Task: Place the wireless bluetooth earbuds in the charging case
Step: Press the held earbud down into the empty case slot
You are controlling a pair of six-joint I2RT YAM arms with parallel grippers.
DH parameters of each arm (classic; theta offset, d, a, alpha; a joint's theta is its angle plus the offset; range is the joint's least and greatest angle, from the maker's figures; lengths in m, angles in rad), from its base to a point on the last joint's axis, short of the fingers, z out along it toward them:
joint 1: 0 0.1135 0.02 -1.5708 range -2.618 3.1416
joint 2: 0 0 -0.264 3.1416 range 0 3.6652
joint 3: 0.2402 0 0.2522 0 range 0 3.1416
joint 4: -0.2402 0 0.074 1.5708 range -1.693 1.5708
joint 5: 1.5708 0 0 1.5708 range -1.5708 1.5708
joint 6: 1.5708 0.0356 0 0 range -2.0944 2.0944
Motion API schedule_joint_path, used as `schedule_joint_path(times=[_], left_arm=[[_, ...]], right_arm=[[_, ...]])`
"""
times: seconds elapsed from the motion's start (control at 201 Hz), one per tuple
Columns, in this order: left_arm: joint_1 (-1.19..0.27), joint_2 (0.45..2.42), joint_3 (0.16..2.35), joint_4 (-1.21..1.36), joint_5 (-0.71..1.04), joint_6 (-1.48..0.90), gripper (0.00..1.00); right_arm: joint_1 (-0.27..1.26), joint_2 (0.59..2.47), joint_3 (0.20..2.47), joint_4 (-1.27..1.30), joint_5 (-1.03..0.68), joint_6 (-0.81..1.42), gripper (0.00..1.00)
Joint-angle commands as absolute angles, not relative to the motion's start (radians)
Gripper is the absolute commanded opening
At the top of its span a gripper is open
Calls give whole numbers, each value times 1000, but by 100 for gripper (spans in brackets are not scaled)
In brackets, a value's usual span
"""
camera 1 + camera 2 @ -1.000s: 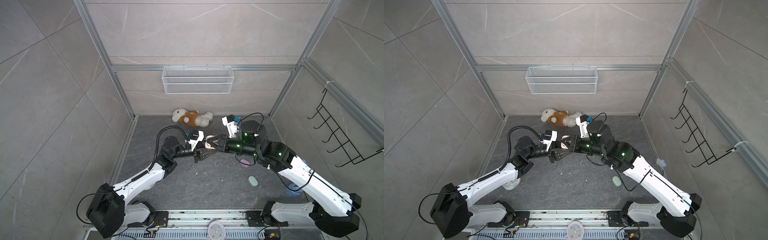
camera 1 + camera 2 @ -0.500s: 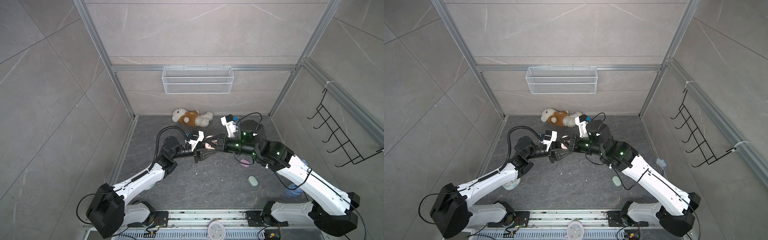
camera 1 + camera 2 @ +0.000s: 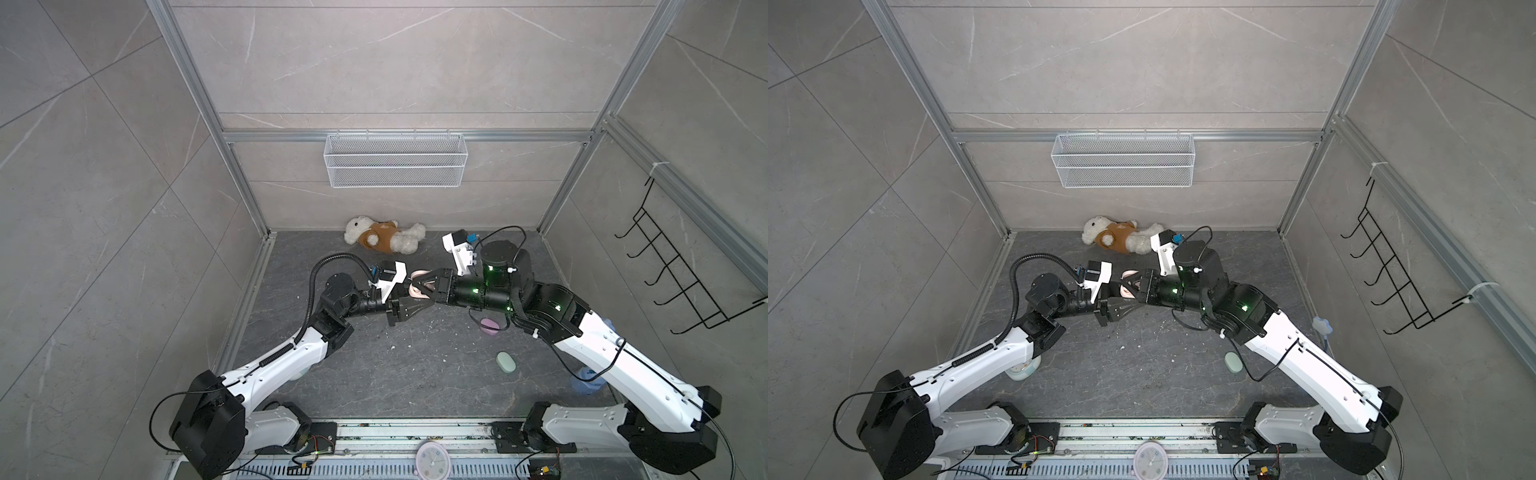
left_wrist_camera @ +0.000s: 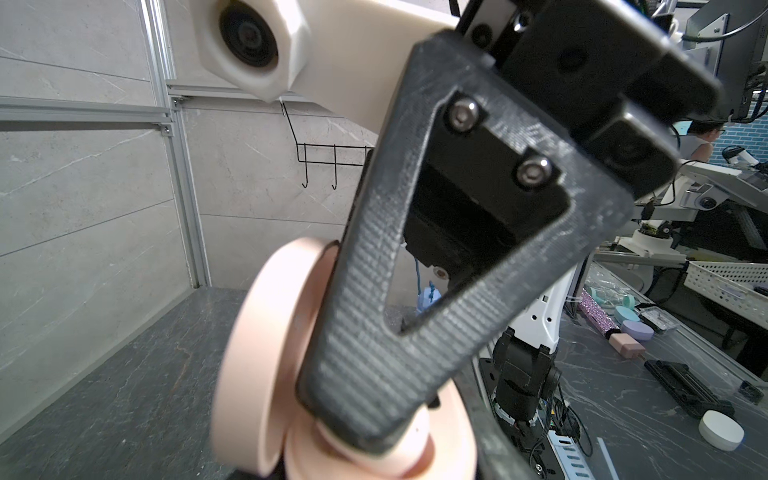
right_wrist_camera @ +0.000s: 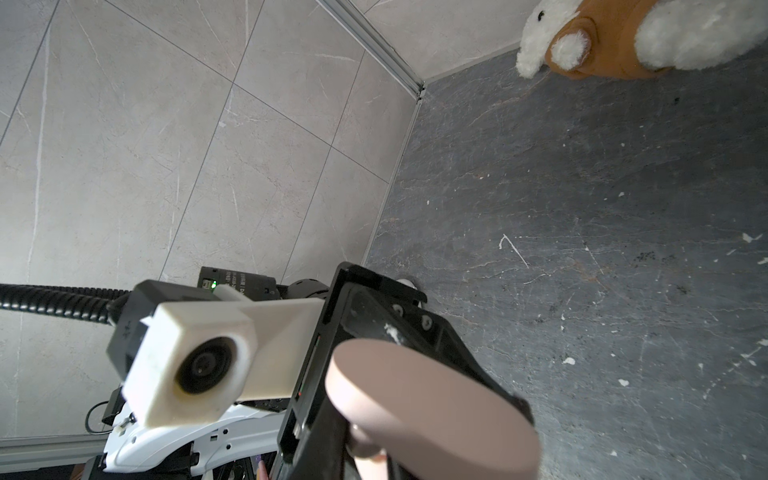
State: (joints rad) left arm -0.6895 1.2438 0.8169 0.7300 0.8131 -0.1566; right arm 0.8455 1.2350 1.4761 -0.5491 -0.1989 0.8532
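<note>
- The left gripper (image 3: 417, 300) hangs above the surface (image 3: 415, 374). It is clamped on the base of the peach charging case (image 3: 417, 294), which sits right at its tips.
- The case's lid (image 4: 257, 353) is swung open. It stands tilted beside the base, on the side of the left gripper that faces the back wall.
- The right gripper (image 3: 420, 286) comes from the opposite side, nose to nose with the left gripper, and its tips reach into the open case.
- In the left wrist view one dark triangular finger (image 4: 361, 332) of the right gripper lies across the case, with its tip down against the base. The second finger is hidden, so whether this gripper is spread or pressed together cannot be told.
- A small rounded peach lump (image 5: 365, 451) shows under the lid edge, close to the right gripper's tips. It may be one of the earbuds or a part of the case; I cannot tell which. No other bud can be made out.
- A lilac case (image 3: 489, 325) lies on the surface just behind and below the right gripper, partly under that arm's wrist.
- A mint green case (image 3: 507, 362) lies nearer the front than the right gripper, beside the arm's white link and well apart from the lilac one.
- A plush bear (image 3: 384, 236) lies beyond both grippers, against the back wall, near but not touching them.
- White specks (image 3: 392, 347) are scattered on the surface beneath the two grippers.
</note>
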Motion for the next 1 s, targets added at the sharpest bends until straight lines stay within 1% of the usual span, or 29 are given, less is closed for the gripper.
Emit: schedule_joint_path(times=[0.0,0.119,0.224,0.533,0.802,0.991], left_arm=[[-693,1209,847,790,804,-155,14],[-692,1209,847,788,802,-156,14],[-693,1209,848,786,803,-156,14],[-693,1213,856,775,803,-144,14],[-693,1211,859,782,803,-150,14],[-693,1212,862,770,802,-143,14]], right_arm=[[843,1228,1462,-575,-198,861,25],[842,1228,1468,-590,-194,859,32],[842,1226,1470,-596,-193,858,35],[843,1228,1501,-650,-197,850,39],[843,1236,1528,-711,-176,833,46],[843,1238,1561,-743,-166,822,46]])
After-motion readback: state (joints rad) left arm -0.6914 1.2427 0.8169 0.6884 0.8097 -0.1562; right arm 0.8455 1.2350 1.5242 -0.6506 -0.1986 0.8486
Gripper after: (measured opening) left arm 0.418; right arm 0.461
